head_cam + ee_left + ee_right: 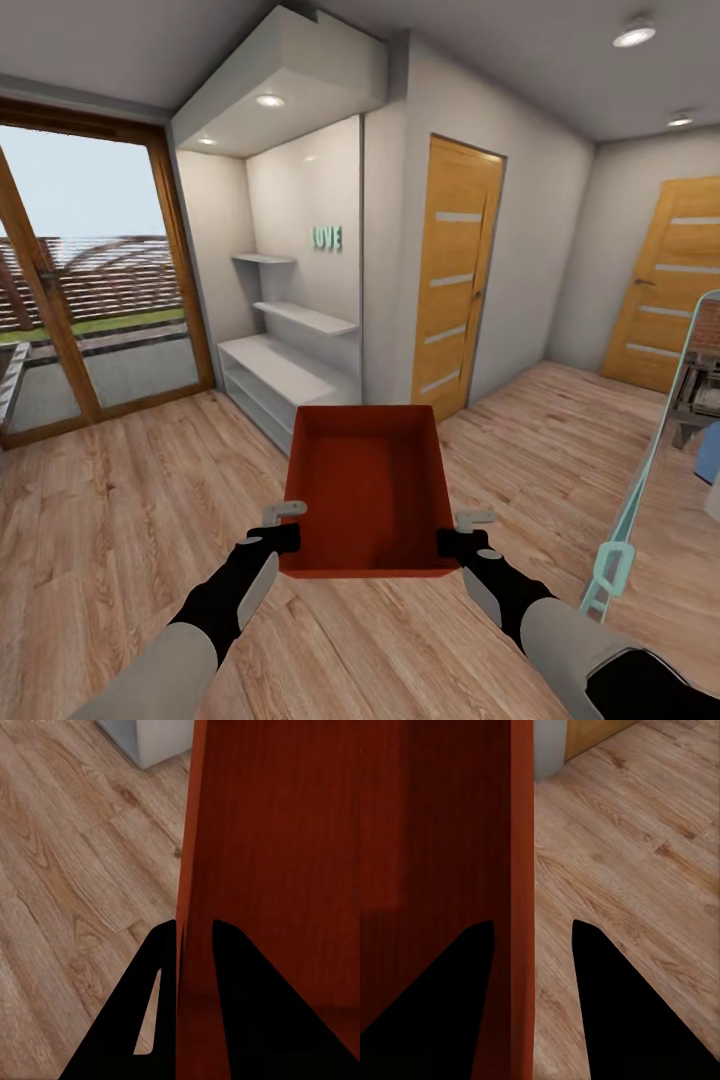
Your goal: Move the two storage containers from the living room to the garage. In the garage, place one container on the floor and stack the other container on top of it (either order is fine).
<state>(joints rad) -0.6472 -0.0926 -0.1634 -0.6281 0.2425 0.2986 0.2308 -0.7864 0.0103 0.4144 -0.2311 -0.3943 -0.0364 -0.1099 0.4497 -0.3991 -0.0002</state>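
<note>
light wood plank floor (120, 520); white shelf alcove (290, 340) ahead; wood-framed glass doors (90, 290) left of it; two wooden doors (455, 270) to its right; ceiling spotlights (634, 35) lit

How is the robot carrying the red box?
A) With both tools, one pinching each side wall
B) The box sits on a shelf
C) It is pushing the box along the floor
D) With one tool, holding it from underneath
A: the storage container hangs above the wood floor, with the left tool clamped on one side wall and the right tool on the other; each wrist view shows fingers straddling a red wall.
</note>
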